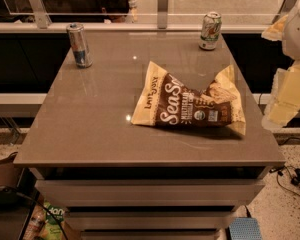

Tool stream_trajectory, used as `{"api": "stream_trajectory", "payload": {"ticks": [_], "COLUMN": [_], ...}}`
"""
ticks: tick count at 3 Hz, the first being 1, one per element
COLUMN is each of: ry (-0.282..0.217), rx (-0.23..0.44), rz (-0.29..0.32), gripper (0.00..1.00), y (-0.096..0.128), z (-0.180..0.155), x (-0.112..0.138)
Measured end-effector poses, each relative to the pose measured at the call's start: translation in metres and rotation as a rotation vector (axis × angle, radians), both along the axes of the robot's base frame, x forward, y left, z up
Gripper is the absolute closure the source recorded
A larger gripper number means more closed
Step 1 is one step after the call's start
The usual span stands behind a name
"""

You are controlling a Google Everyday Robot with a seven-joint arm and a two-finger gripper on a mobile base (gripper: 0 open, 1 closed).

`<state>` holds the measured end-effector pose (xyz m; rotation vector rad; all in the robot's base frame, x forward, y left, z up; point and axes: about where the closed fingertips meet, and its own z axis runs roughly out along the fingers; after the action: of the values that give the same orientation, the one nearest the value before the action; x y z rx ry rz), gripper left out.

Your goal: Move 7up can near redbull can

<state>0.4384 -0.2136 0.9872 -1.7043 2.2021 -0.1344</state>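
The 7up can (210, 31) stands upright at the far right of the grey table (90, 119); it is short, white and green, with a silver top. The redbull can (79, 45) stands upright at the far left; it is slim, silver and blue. The two cans are far apart, across the table's width. My gripper (286, 96) hangs at the right edge of the view, beside the table's right edge. It is right of and nearer than the 7up can, and apart from it. Nothing shows in it.
A brown and cream chip bag (190, 104) lies flat in the middle-right of the table, between my gripper and the redbull can. A railing with glass panels (162, 6) runs behind the far edge. Drawers (150, 191) sit below the table front.
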Motion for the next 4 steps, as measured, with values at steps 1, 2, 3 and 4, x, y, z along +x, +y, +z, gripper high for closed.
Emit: {"api": "stream_trajectory", "payload": {"ticks": [1,2,3,4], "ry": [0.0,-0.021,-0.069,-0.161], "rx": [0.0,0.016,0.055,0.13], "rz": [0.0,-0.011,-0.04,-0.088], "gripper": [0.0,0.0,0.0,0.0], "y": [0.0,-0.001,-0.004,-0.017], "z": [0.0,0.003,0.007,0.012], "x": [0.0,0.003,0.015,0.039]}}
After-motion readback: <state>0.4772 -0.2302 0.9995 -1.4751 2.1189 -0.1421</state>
